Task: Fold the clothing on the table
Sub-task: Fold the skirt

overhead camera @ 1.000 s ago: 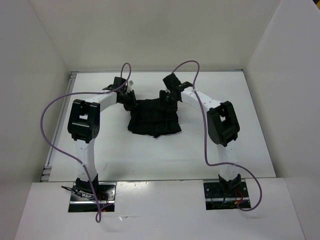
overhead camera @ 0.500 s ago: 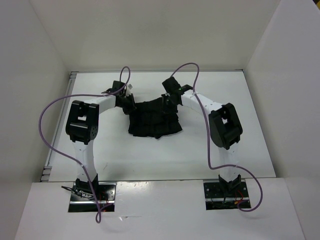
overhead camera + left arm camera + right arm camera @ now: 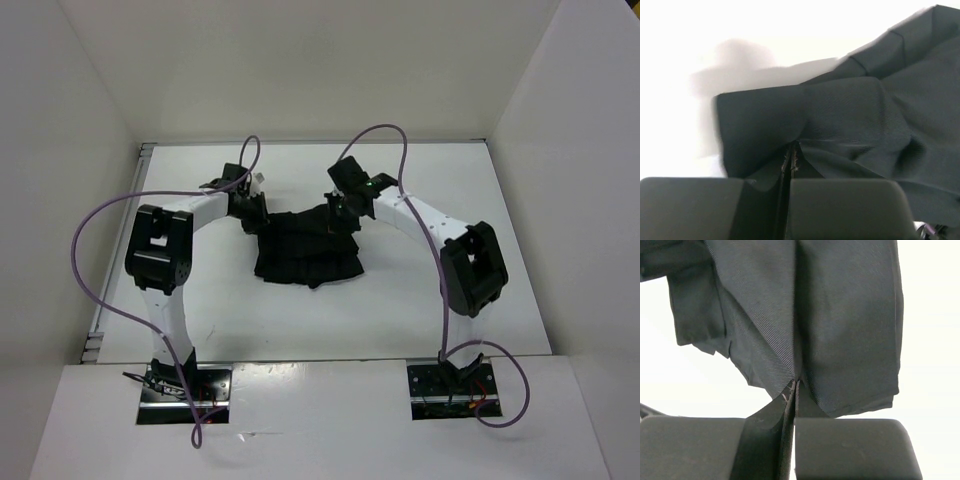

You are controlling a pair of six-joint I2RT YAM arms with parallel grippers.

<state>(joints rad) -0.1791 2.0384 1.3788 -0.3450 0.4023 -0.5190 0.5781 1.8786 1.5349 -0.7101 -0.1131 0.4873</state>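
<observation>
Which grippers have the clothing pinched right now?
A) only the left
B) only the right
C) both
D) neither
C: each wrist view shows fabric of the clothing clamped in a closed pinch, with the left gripper on its far left corner and the right gripper on its far right corner.

The black pleated clothing [image 3: 308,250] lies bunched on the white worktop [image 3: 300,320], near the middle and slightly toward the far side. It is roughly rectangular, its near hem rumpled and uneven, its two far corners drawn outward and gathered into tight creases.
</observation>
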